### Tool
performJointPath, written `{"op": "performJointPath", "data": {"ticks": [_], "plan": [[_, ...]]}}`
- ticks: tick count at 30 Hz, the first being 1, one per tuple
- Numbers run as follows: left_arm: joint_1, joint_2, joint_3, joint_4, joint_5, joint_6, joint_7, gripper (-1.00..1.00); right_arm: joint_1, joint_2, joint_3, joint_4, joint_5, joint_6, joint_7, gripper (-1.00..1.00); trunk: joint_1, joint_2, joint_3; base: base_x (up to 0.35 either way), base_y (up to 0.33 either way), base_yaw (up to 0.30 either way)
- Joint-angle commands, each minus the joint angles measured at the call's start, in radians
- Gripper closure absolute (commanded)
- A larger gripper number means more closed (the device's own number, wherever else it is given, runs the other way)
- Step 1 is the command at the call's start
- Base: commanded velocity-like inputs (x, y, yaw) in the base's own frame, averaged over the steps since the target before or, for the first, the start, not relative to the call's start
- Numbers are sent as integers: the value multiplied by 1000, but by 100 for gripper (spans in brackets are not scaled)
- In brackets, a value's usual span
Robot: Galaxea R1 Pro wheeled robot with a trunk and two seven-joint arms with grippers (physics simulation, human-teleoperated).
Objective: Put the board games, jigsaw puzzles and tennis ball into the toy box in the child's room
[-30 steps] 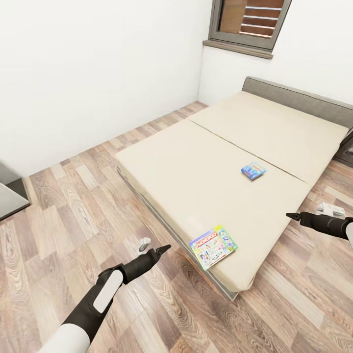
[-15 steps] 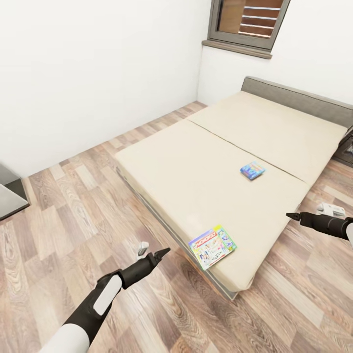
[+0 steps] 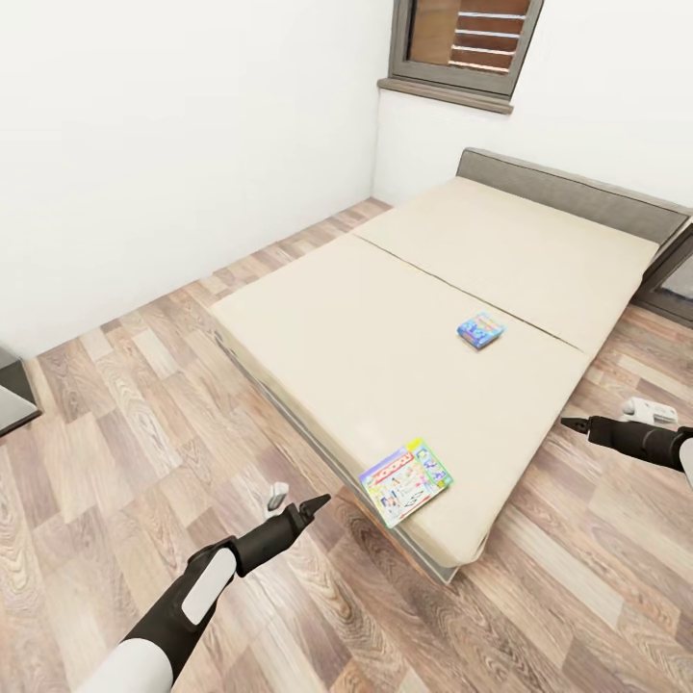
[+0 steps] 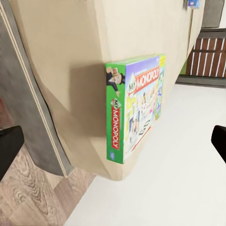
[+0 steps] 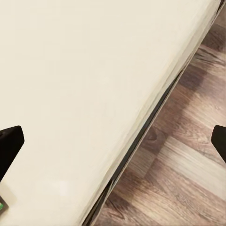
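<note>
Two board games lie on the beige bed (image 3: 404,318). A Monopoly box (image 3: 404,480) sits at the mattress's near corner, and a small blue box (image 3: 480,329) lies near the middle seam. My left gripper (image 3: 313,502) hovers over the floor just left of that corner, open and empty. In the left wrist view the Monopoly box (image 4: 134,106) lies ahead between the spread fingertips (image 4: 9,146). My right gripper (image 3: 570,423) hangs open by the bed's right side, and its wrist view looks down on the mattress edge (image 5: 141,127). The table and toy box are out of view.
Wooden floor runs around the bed. A small white part of my own arm shows near my left gripper, another white part (image 3: 653,412) by my right arm. A grey headboard (image 3: 568,188) and window (image 3: 465,43) stand at the back, dark furniture (image 3: 14,399) at the left edge.
The whole picture has shifted left and slightly up, so the camera has moved. Both arms hold the same pose and the two games have not moved on the bed.
</note>
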Motion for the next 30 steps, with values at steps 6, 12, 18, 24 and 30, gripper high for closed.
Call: {"op": "performJointPath", "data": {"ticks": [6, 12, 18, 24, 30], "plan": [[-1, 1, 0, 2, 11, 4, 0, -100, 0, 0, -2, -6, 7, 4, 9, -100, 0, 0, -4, 0, 0, -6], [-4, 0, 0, 3, 11, 3, 0, -100, 0, 0, -1, -8, 7, 4, 9, -100, 0, 0, -12, 0, 0, 5], [-12, 0, -1, 3, 9, 3, 0, -100, 0, 0, -2, -8, 7, 4, 9, -100, 0, 0, -21, 0, 0, 1], [-28, -1, -1, 4, 7, 3, 0, -100, 0, 0, -2, -10, 7, 4, 9, -100, 0, 0, -30, 0, 0, 0], [-53, -1, -3, 7, 6, 3, 2, -100, 0, 0, -3, -11, 7, 4, 9, -100, 0, 0, -40, 0, 0, 0]]}}
